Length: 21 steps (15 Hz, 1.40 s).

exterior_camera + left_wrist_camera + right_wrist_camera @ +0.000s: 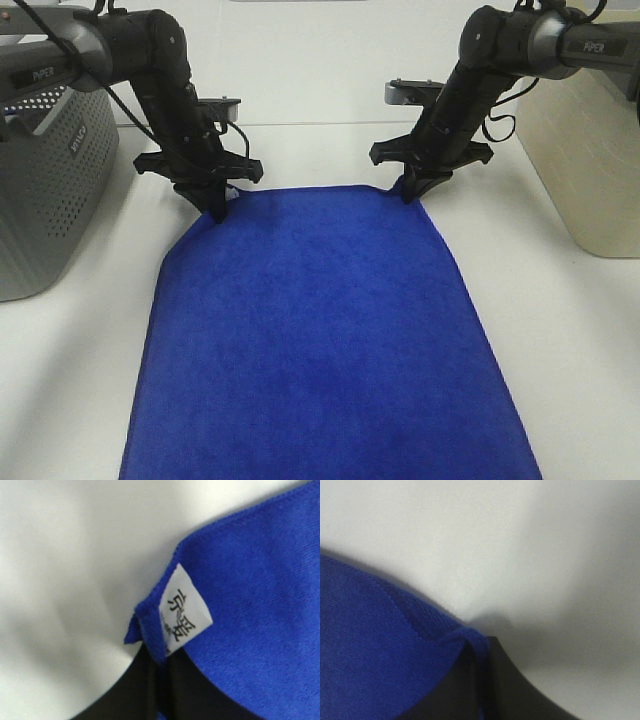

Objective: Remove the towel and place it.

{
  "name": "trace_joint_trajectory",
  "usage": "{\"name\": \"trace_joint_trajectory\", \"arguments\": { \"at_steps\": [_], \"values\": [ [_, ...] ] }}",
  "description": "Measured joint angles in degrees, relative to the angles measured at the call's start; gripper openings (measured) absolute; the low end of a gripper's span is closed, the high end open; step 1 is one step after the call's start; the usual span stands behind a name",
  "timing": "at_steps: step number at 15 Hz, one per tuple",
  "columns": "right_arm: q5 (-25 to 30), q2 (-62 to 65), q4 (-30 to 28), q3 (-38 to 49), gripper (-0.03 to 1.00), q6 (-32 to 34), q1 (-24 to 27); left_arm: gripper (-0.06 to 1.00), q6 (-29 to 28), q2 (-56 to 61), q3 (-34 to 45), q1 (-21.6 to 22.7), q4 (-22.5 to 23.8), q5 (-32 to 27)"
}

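Towel (320,340) lies spread on table (570,330), near to far. L gripper (214,208) pinches its far-left corner (white tag (184,611) there); R gripper (410,190) clamps the far-right corner.

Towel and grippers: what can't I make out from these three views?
- Exterior high: the towel runs off the bottom edge, so its near end is unseen; the grey basket is cut by the left edge.
- Left wrist: small print on the white tag is blurred; the cloth hides the left gripper tips.
- Right wrist: soft focus; the pinched corner hides the right gripper tips.
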<state>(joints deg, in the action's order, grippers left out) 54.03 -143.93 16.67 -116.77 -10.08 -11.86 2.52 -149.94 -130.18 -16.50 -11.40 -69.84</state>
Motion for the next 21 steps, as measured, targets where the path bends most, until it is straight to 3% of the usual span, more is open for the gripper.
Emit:
{"name": "trace_joint_trajectory", "arguments": {
  "at_steps": [4,8,13,21],
  "values": [
    [-1.2,0.1,-0.5,0.1,0.02,0.0,0.0,0.01,0.4,-1.1,-4.1,-0.5,4.2,-0.5],
    [-8.6,3.2,-5.4,0.0,0.02,-0.1,0.0,0.01,0.4,-1.3,-12.8,-0.5,5.9,0.1],
    [-14.6,3.2,-6.5,-5.0,0.02,-0.2,0.0,0.01,1.5,-1.3,-13.2,-0.5,8.2,8.9],
    [-23.1,3.2,-6.2,-5.5,0.02,-1.9,0.0,0.0,4.7,-1.3,-13.2,-0.5,11.4,19.4]
  ]
}}
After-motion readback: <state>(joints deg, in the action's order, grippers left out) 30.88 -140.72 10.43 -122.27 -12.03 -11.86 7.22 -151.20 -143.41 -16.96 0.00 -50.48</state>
